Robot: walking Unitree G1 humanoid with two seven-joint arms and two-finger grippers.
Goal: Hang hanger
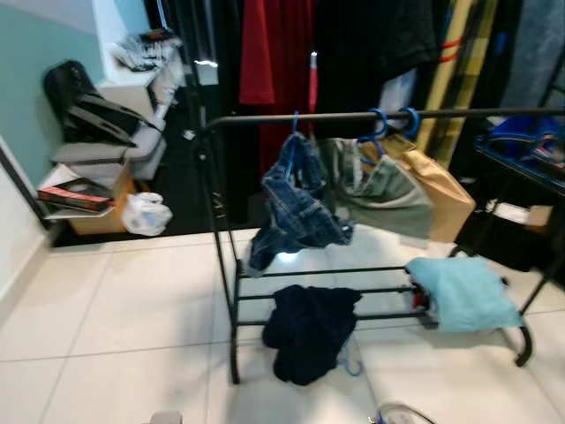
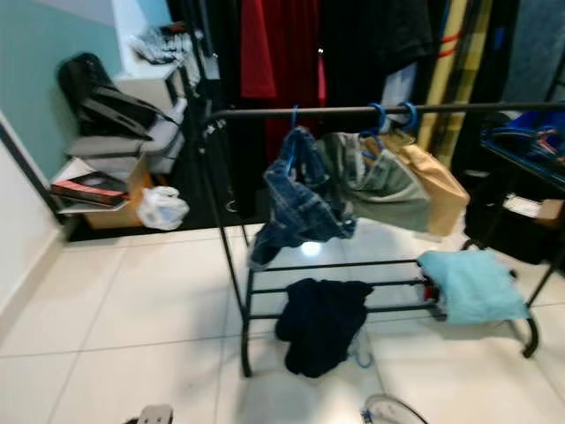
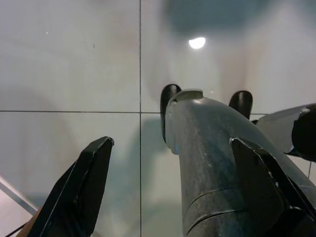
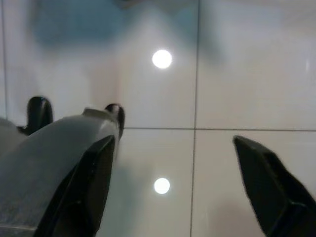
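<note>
A glossy white tiled floor (image 1: 132, 309) runs up to a black clothes rack (image 1: 221, 265), with dark and red garments hanging behind it and a cluttered shelf (image 1: 84, 190) by the teal wall. On the rack's top rail, blue hangers (image 1: 388, 119) carry jeans (image 1: 296, 208), a grey-green garment (image 1: 380, 190) and a tan one (image 1: 441, 194); its lower rails hold a dark garment (image 1: 309, 327) and a light blue cloth (image 1: 463, 291). The left gripper (image 3: 170, 187) and right gripper (image 4: 177, 187) hang over bare tile, jaws apart and empty, and the eye views are blurred.
</note>
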